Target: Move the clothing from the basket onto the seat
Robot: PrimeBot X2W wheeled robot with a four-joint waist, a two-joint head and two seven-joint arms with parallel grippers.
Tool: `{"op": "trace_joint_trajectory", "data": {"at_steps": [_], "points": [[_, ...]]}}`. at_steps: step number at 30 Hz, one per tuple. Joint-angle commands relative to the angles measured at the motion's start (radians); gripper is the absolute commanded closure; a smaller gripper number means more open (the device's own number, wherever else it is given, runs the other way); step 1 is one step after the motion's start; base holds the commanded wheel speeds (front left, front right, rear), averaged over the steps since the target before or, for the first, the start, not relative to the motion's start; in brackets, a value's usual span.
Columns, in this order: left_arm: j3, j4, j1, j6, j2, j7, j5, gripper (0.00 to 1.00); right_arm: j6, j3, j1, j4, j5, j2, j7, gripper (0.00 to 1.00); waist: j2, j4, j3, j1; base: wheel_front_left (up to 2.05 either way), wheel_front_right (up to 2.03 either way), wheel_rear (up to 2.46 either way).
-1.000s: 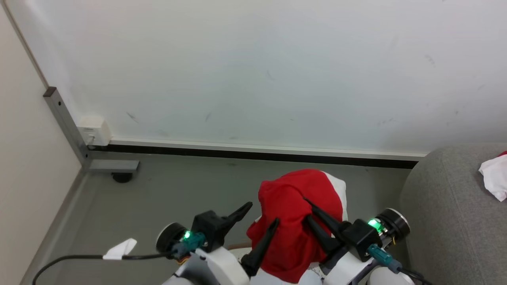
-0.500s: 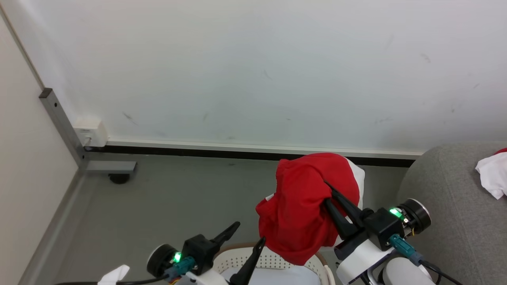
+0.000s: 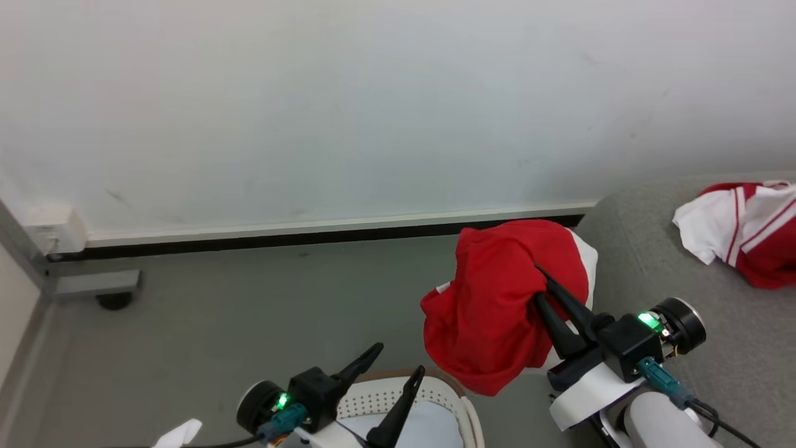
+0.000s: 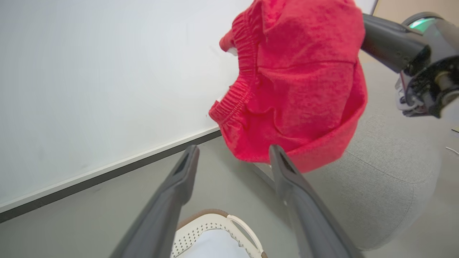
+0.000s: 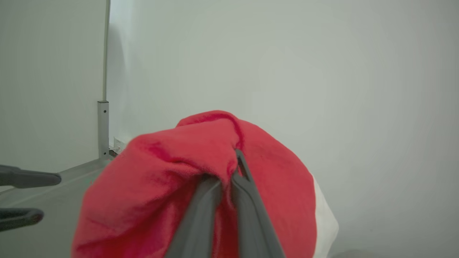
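basket: cut by bottom edge | right claw tips: buried in clothing

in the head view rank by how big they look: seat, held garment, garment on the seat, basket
1. seat
2. held garment, nearer the camera
3. garment on the seat
4. basket, cut off by the frame edge

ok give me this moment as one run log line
right gripper: shut on red garment, held aloft between basket and seat | left gripper: open, empty | seat: second garment lying on it
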Motion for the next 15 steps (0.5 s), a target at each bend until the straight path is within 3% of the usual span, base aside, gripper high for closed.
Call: {"op": "trace_joint_trajectory", "data": {"at_steps": [1,10,15], "points": [[-0.004,-0.007,-0.007,-0.006,-0.004,-0.012,-0.004,0.0,-0.002,-0.015,0.002,-0.008,-0.011,-0.011,0.0,1.0,0.0,-0.069,0.035,-0.0001,0.0,0.0,0.0],[-0.017,-0.027,-0.03,-0.014,-0.021,-0.031,0.006,0.0,-0.002,-0.055,0.031,-0.057,-0.025,-0.02,0.0,1.0,0.0,-0.256,0.095,-0.0001,0.0,0.0,0.0],[-0.025,-0.04,-0.049,-0.023,-0.024,-0.026,0.009,0.0,-0.002,-0.084,0.053,-0.083,-0.035,-0.019,0.0,1.0,0.0,-0.302,0.126,-0.0001,0.0,0.0,0.0]]}}
